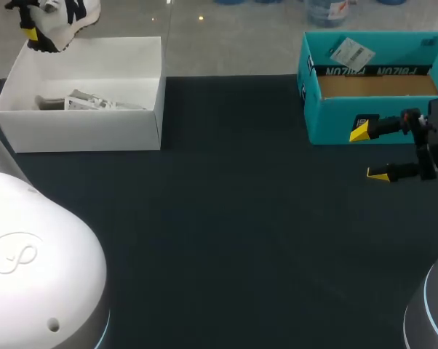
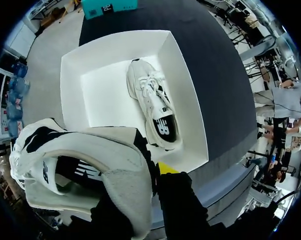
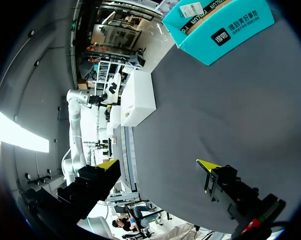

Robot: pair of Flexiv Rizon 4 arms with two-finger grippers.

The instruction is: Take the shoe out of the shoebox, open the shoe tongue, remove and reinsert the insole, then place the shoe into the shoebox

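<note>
Holding a white and black lace-up sneaker with a grey suede heel (image 2: 78,167) aloft in the left gripper (image 1: 32,35), above the far left corner of the open white cardboard shoebox (image 1: 81,132). Pinching it at the padded heel collar, with one yellow fingertip (image 2: 165,167) showing outside the shoe and the other hidden by it, so clamping firmly on the sneaker. Leaving a second, matching sneaker (image 2: 153,107) lying inside the shoebox, close against one wall.

Judging the held sneaker as light, with a soft, yielding upper and a stiffer, grippier sole. Probably sagging and swinging from a collar pinch, so favouring the firm back of the heel or the sole's sides for a steadier hold, leaving tongue and laces free for opening. Expecting a thin, floppy insole, best taken at its heel edge.

Angling the left wrist steeply downward over the shoebox. Hovering the right gripper (image 1: 369,153) high over the dark table (image 1: 226,218), well to the right of the shoebox, with fingers spread wide and carrying nothing. Showing a teal cardboard box (image 1: 335,125) further to the shoebox's right.
</note>
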